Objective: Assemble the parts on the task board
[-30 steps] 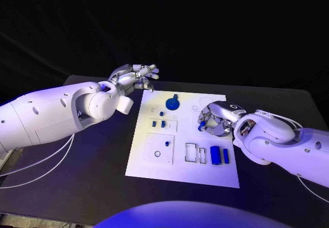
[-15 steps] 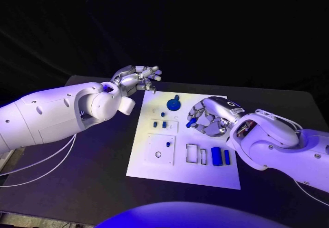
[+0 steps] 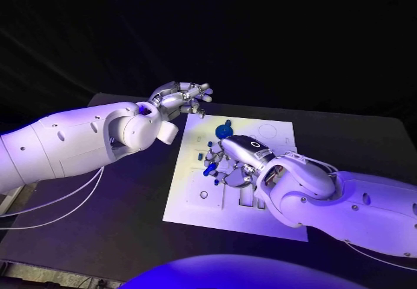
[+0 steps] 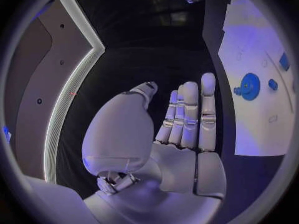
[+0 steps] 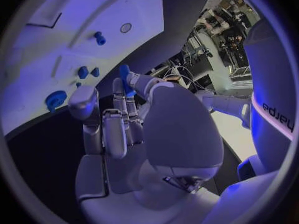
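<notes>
Right robot hand (image 3: 228, 161) pinches a small blue plastic part (image 3: 210, 170) over the flat white task board (image 3: 193, 208), apparently lining it up with a slot, while the left robot hand (image 3: 180, 98), fingers loosely apart and holding nothing, hovers over the black bench's (image 3: 104, 223) far edge.

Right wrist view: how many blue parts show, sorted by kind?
Large round part on the task board: 1
Small parts on the task board: 4
Part held by the right hand: 1
Total: 6
</notes>
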